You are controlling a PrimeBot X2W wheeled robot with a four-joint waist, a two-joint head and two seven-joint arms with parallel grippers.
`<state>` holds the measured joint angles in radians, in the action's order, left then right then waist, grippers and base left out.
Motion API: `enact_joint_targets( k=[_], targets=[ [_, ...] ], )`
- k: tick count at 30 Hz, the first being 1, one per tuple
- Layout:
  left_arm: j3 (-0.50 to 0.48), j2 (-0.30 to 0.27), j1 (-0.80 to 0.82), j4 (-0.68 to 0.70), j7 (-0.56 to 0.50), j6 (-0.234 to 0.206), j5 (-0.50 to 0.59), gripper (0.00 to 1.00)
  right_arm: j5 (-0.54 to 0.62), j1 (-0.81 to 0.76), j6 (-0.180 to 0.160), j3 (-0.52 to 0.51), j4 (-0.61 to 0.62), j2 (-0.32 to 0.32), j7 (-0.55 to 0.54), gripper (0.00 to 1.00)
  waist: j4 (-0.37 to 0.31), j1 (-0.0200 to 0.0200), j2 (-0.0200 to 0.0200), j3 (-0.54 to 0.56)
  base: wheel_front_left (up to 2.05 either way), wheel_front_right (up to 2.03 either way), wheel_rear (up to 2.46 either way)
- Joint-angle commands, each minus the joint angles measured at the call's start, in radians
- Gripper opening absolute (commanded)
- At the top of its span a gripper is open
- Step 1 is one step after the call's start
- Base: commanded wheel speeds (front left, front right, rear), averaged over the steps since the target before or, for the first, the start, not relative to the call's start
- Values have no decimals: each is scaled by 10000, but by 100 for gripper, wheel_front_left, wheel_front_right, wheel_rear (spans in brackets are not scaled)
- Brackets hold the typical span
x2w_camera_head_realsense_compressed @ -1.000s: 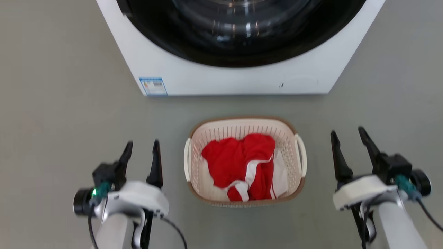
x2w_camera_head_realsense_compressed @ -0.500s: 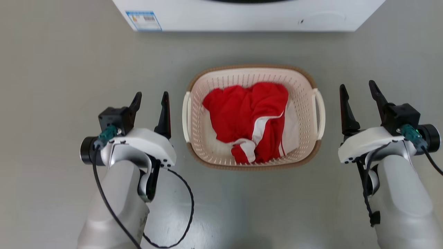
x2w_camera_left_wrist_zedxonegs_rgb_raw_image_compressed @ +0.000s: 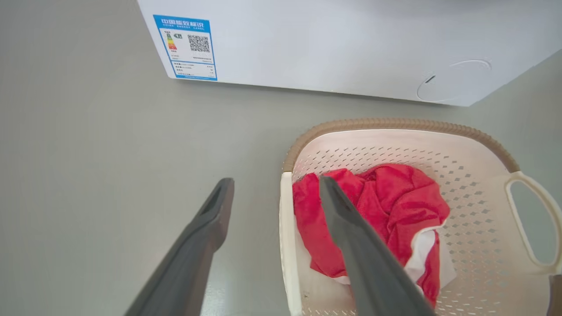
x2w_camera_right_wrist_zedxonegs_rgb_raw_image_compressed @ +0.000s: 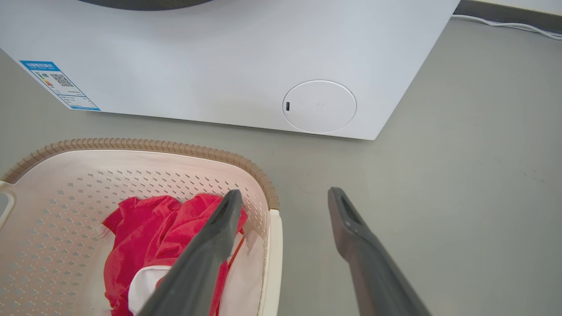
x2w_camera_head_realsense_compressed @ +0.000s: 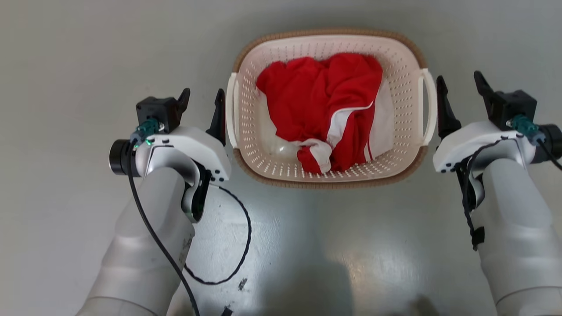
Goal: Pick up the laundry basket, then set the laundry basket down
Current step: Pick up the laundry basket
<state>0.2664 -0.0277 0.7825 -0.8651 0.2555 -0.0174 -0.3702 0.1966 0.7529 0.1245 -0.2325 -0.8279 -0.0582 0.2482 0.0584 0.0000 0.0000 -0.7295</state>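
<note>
The laundry basket (x2w_camera_head_realsense_compressed: 325,33) is cream-white and perforated, with a brown rim, and it stands on the grey floor. A red and white garment (x2w_camera_head_realsense_compressed: 320,96) lies inside it. My left gripper (x2w_camera_head_realsense_compressed: 203,91) is open, its inner finger close beside the basket's left loop handle (x2w_camera_head_realsense_compressed: 232,109). On the other side my right gripper (x2w_camera_head_realsense_compressed: 458,77) is open, its inner finger close by the right loop handle (x2w_camera_head_realsense_compressed: 430,105). In the left wrist view the left gripper (x2w_camera_left_wrist_zedxonegs_rgb_raw_image_compressed: 276,181) brackets the basket's (x2w_camera_left_wrist_zedxonegs_rgb_raw_image_compressed: 395,123) near edge. The right gripper (x2w_camera_right_wrist_zedxonegs_rgb_raw_image_compressed: 285,189) does the same on its side of the basket (x2w_camera_right_wrist_zedxonegs_rgb_raw_image_compressed: 145,145). Neither gripper holds anything.
A white washing machine (x2w_camera_left_wrist_zedxonegs_rgb_raw_image_compressed: 329,44) stands just beyond the basket, also seen as the washing machine (x2w_camera_right_wrist_zedxonegs_rgb_raw_image_compressed: 219,57) with a round cover at its foot. A black cable (x2w_camera_head_realsense_compressed: 237,245) from my left arm loops over the floor. A white cord (x2w_camera_right_wrist_zedxonegs_rgb_raw_image_compressed: 505,24) runs along the far wall.
The head camera has tipped down, so the washing machine has left its view. Both open grippers have closed in on the basket's side handles.
</note>
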Motion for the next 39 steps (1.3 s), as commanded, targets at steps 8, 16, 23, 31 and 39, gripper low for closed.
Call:
enact_joint_targets(
  k=[8,16,23,31,39],
  targets=[
    [151,-225,680,-164,63,-158,-539,100,296,405,62,-51,-221,79,136,100,21,0,0,-939,0,0,0],
    [386,-225,1098,-305,63,-325,-805,100,246,610,62,11,-315,80,136,100,-45,0,0,-1538,0,0,0],
    [736,-225,1315,-330,63,-367,-1007,100,122,781,62,141,-409,80,136,100,-67,0,0,-1999,0,0,0],
    [1256,-225,1569,-555,63,-477,-1191,100,-134,1051,62,432,-974,80,136,100,-66,0,0,-2291,0,0,0],
    [1891,-225,1988,-1092,63,-431,-1401,100,-153,1583,62,440,-1823,80,136,100,-56,0,0,-2389,0,0,0]
  ],
)
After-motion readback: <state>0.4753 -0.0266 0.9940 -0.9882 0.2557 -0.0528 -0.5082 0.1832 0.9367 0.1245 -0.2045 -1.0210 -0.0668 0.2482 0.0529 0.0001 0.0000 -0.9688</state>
